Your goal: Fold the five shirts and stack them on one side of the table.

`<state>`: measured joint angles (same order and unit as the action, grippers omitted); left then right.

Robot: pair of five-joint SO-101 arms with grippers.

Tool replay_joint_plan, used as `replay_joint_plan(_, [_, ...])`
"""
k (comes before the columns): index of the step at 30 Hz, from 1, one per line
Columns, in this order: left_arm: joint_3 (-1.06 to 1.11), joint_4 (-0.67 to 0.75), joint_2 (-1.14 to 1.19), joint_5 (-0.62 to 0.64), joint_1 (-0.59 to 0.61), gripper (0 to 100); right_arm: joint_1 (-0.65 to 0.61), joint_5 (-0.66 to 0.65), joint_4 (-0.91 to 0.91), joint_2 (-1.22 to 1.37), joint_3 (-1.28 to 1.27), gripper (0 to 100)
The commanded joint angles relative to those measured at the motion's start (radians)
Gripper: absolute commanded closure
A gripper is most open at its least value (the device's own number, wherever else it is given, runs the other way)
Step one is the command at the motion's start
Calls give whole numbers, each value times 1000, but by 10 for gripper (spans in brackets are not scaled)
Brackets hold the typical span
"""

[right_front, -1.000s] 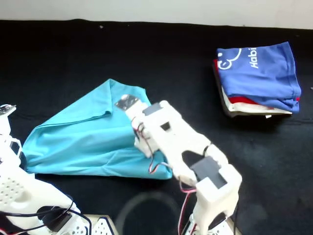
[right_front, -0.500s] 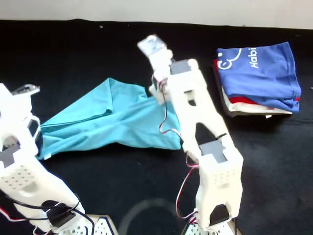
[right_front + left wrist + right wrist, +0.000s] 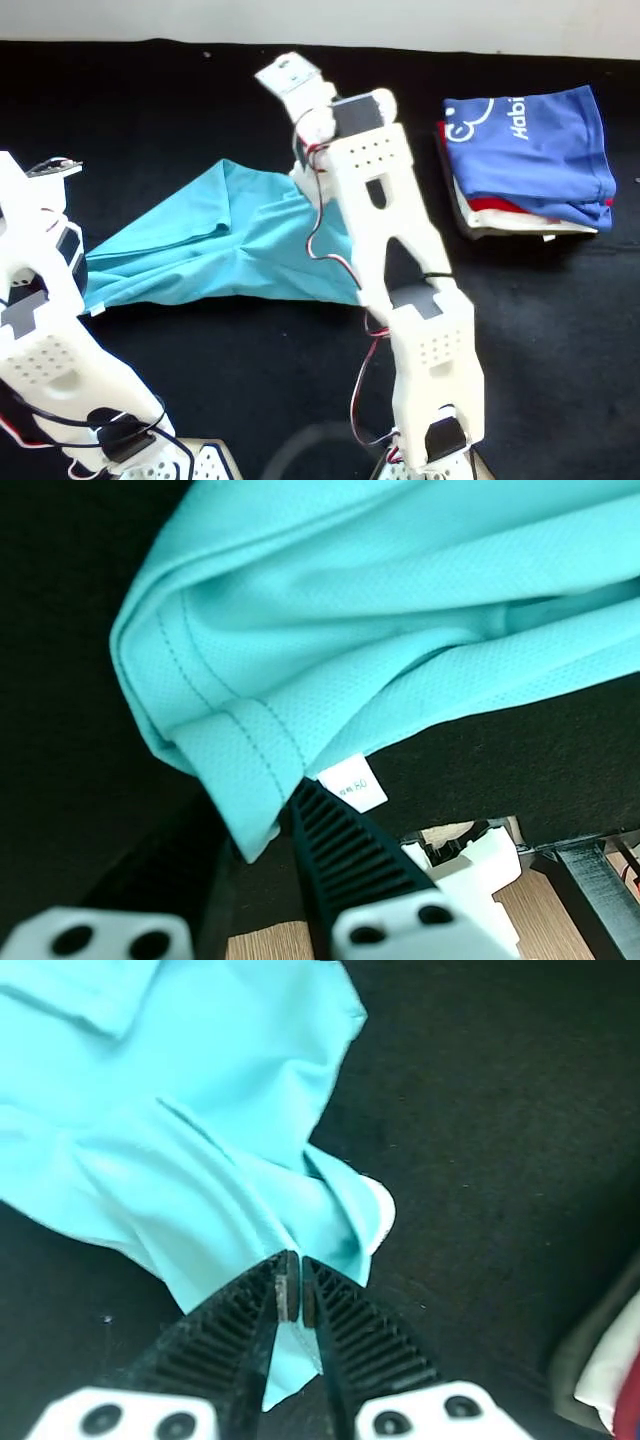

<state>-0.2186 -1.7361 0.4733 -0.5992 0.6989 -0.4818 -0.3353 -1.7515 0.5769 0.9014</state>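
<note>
Left claw [image 3: 262, 818]: clamped on turquoise knit shirt [image 3: 400, 610] hem, near left.
Right claw [image 3: 295, 1272]: clenched on shirt's right edge.

This looks like a robotics lab bench: a left arm [image 3: 45, 340] and a right arm [image 3: 400, 260], 2 white plastic builds with bare wires [image 3: 316, 232], stand at the near edge of a table [image 3: 150, 110] draped in black cloth. A plain pale wall [image 3: 400, 20] runs behind the table, and light wood [image 3: 525, 925] shows beneath its cloth.

Plain turquoise shirt [image 3: 190, 255], black table [image 3: 120, 110], blue shirt [image 3: 540, 150] with white print, red shirt [image 3: 495, 205], white shirt [image 3: 505, 226]
</note>
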Motion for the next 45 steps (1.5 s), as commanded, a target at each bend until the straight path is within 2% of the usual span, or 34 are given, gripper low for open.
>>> replay_joint_plan(1, [-36, -12, -12, 5, 7, 990, -48, -3, -15, -142, -96, 991])
replay_joint_plan(7, [-39, -11, -10, 5, 8, 990, -131, -3, 42, -441, -641, 991])
replay_joint_plan(14, [-44, -11, -8, 5, 1, 990, -254, -2, 404, -802, -1385, 991])
replay_joint_plan(18, [-44, -11, -5, 5, 1, 990, -269, 0, 559, -843, -1633, 991])
replay_joint_plan(23, [-44, -11, -2, 5, -7, 990, -269, 61, 611, -843, -1653, 975])
replay_joint_plan(27, [-42, -11, -2, 5, -16, 990, -291, 123, 568, -843, -1606, 811])
replay_joint_plan(29, [-42, -11, -2, 5, -18, 990, -312, 97, 542, -843, -1601, 767])
replay_joint_plan(37, [-44, -11, -2, 5, -19, 990, -369, 69, 532, -820, -1618, 783])
replay_joint_plan(45, [-44, -9, -2, 6, -18, 990, -371, 74, 607, -605, -1616, 783])
